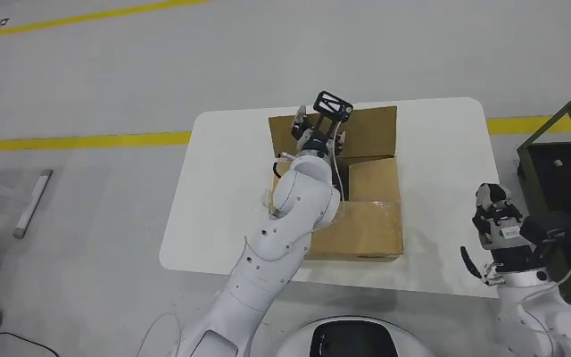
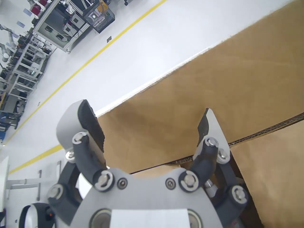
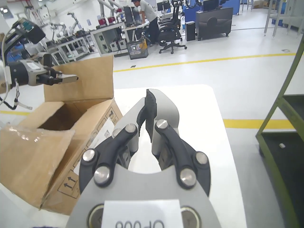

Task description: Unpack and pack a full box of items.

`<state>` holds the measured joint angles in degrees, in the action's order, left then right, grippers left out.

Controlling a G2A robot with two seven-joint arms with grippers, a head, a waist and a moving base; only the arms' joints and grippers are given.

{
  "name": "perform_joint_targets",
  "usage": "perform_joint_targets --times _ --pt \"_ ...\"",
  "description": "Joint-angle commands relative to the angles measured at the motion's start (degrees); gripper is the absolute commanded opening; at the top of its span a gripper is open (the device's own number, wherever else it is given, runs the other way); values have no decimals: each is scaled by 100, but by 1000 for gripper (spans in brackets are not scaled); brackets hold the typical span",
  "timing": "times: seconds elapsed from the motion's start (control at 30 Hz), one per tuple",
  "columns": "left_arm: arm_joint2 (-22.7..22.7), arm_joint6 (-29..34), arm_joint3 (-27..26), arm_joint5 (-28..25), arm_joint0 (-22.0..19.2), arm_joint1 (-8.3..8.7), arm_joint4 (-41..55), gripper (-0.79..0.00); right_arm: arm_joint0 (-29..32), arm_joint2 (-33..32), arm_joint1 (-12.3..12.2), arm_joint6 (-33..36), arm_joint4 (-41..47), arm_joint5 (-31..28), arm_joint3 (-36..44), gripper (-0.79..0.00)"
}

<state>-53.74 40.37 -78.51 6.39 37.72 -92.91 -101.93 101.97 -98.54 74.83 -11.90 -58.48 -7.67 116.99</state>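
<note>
A brown cardboard box [image 1: 357,228] stands open in the middle of the white table [image 1: 223,178]. Its far flap [image 2: 213,84] stands upright. The inside [image 3: 57,119] is dark and I cannot tell what it holds. My left gripper [image 2: 147,124] hangs open above the box's far side, just in front of that flap [image 1: 366,129], with nothing between its fingers. From the right wrist view, the left gripper [image 3: 65,78] shows level with the upright flap. My right gripper [image 3: 148,110] is shut and empty, hovering over the table's right edge, apart from the box [image 3: 71,143].
A green metal cart [image 3: 280,124] stands off the table's right edge [image 1: 544,170]. Bare table surface [image 3: 201,119] lies between the box and that edge. The box's near flap [image 3: 30,148] folds inward with clear tape on it.
</note>
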Motion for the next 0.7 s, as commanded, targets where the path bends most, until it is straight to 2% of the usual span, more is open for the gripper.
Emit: perform_joint_targets --times 0.0,0.13,0.33,0.43,0.67 --pt "-248 121 -489 -133 275 61 5 0 -54 -61 -3 29 418 -243 30 -785" --pt "-730 400 -1458 -398 829 166 102 0 -164 -145 -32 239 1062 -1011 70 -785" --pt "-1279 811 -2666 -1014 1713 303 273 0 -302 -206 -145 893 875 -2518 14 -785" --pt "-1511 1031 -3111 -1125 2100 349 349 0 -319 -161 -196 1197 734 -3152 -75 -785" --pt "-1932 1222 -3802 -1062 2761 416 456 0 -323 -164 -212 1306 565 -3210 -102 -785"
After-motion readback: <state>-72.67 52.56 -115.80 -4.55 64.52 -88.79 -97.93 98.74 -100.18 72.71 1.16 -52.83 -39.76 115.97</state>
